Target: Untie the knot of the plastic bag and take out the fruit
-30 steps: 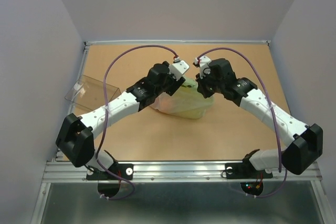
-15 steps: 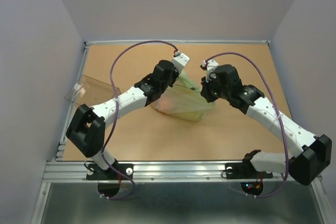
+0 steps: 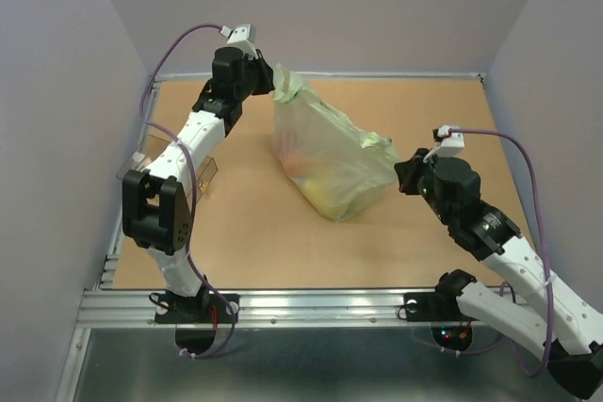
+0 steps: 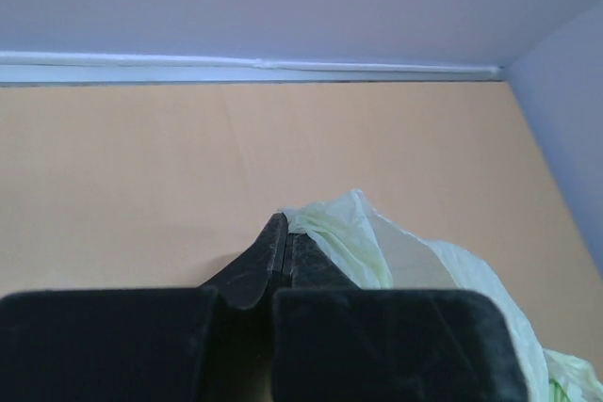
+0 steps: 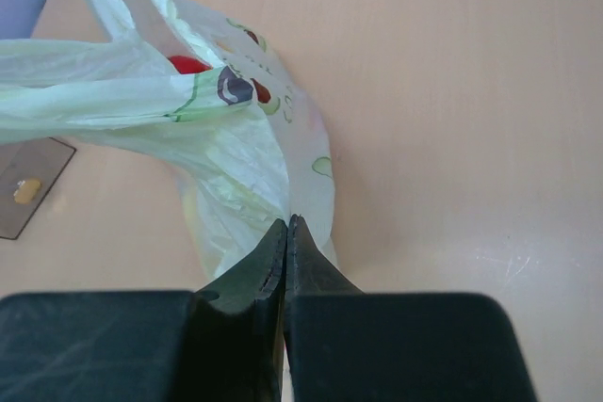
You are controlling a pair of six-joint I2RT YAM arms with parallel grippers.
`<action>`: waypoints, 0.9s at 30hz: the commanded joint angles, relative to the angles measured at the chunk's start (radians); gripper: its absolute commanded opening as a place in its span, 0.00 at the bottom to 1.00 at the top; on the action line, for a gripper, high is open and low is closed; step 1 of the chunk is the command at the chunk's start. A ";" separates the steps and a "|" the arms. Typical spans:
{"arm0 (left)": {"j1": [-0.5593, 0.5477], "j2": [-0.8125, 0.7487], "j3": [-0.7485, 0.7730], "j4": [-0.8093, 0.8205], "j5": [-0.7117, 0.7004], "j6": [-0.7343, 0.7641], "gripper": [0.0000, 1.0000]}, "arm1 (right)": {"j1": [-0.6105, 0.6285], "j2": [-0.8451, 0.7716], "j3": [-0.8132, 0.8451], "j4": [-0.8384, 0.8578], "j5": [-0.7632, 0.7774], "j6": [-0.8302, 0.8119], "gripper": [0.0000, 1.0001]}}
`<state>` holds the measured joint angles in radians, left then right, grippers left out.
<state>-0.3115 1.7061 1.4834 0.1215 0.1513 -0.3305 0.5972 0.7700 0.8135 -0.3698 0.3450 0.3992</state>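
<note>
- The plastic bag (image 3: 330, 162), thin, crinkly and pale green, is stretched between the two tools over the middle of the tan counter (image 3: 443, 110); its top corner is raised toward the far left, and its right edge is drawn toward the right arm
- The bag's full lower end sags toward the near side; whether it rests on the counter or hangs just above it cannot be told
- The left tool (image 3: 274, 83) is held high near the far left of the counter; in the left wrist view its dark fingers (image 4: 268, 256) are pressed together, pinching a fold of the green film at their tips
- The right tool (image 3: 399, 170) sits lower, at the bag's right edge; in the right wrist view its fingers (image 5: 262, 265) are pressed together on the film, with the bag spread out beyond them
- The fruit (image 3: 318, 191) is inside the bag, showing through the film as yellow and orange shapes low in the bulge; the right wrist view shows one red piece (image 5: 187, 65) near a printed pattern on the film
- A clear box (image 3: 155, 159) stands at the left edge of the counter, beside the left arm and apart from the bag
</note>
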 commanded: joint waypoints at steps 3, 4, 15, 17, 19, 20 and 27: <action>0.000 0.096 0.144 0.084 0.289 -0.192 0.00 | 0.003 -0.066 -0.094 0.123 -0.049 0.087 0.01; -0.003 0.096 0.135 0.084 0.318 -0.205 0.00 | 0.003 -0.058 -0.096 0.123 -0.092 0.061 0.01; -0.021 -0.190 -0.199 -0.060 0.092 -0.082 0.48 | 0.004 0.055 0.060 -0.046 -0.560 -0.121 0.77; -0.021 -0.232 -0.199 -0.095 0.033 -0.068 0.61 | 0.004 0.067 0.111 -0.096 -0.476 -0.129 0.87; -0.023 -0.295 -0.202 -0.121 -0.016 -0.064 0.78 | 0.004 0.098 0.208 -0.138 -0.419 -0.144 0.94; -0.023 -0.334 -0.204 -0.153 -0.027 -0.067 0.89 | 0.004 0.115 0.249 -0.149 -0.359 -0.146 0.95; -0.122 -0.470 -0.262 -0.220 -0.056 -0.143 0.94 | 0.003 0.342 0.550 -0.182 -0.225 -0.097 0.98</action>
<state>-0.3637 1.2812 1.2633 -0.0536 0.1303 -0.4450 0.5972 1.0164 1.2484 -0.5373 0.0334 0.2901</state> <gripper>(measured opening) 0.933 0.982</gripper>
